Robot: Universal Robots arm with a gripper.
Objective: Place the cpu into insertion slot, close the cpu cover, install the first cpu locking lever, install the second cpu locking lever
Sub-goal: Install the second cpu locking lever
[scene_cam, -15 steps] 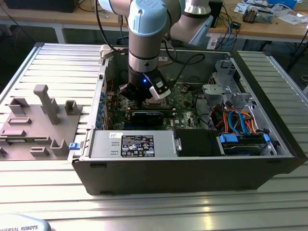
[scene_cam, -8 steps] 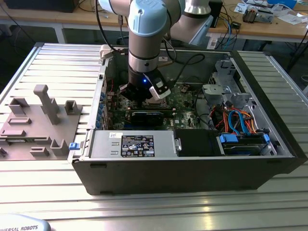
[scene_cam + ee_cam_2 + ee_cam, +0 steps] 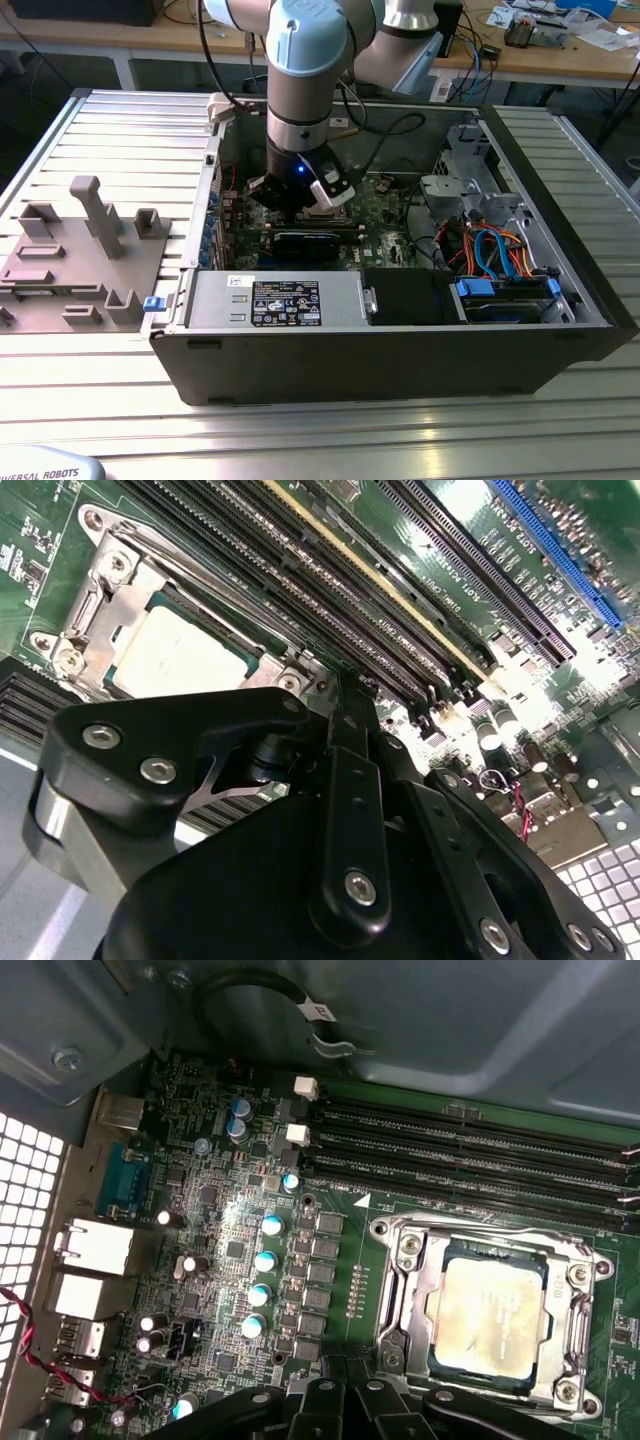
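Observation:
The cpu (image 3: 495,1310) lies flat in the insertion slot (image 3: 392,1228), its dull silver top facing up; it also shows in the second wrist view as the cpu (image 3: 180,650). The cpu cover (image 3: 410,1295), a silvery frame, lies down around the chip, and in the second wrist view the cpu cover (image 3: 105,605) looks the same. Thin metal levers (image 3: 480,1223) run along the frame's sides. My gripper (image 3: 300,195) hangs low over the green motherboard (image 3: 390,200), just beside the socket. Its black body, the gripper (image 3: 340,715), rises close to the frame's corner.
Long black memory slots (image 3: 470,1145) run beside the socket. The open computer case (image 3: 330,350) walls the board in. A black card (image 3: 300,243) and the power supply (image 3: 270,300) sit near its front, and a drive cage with blue and orange cables (image 3: 490,250) is at the exterior view's right. Outside stands a grey fixture (image 3: 90,250).

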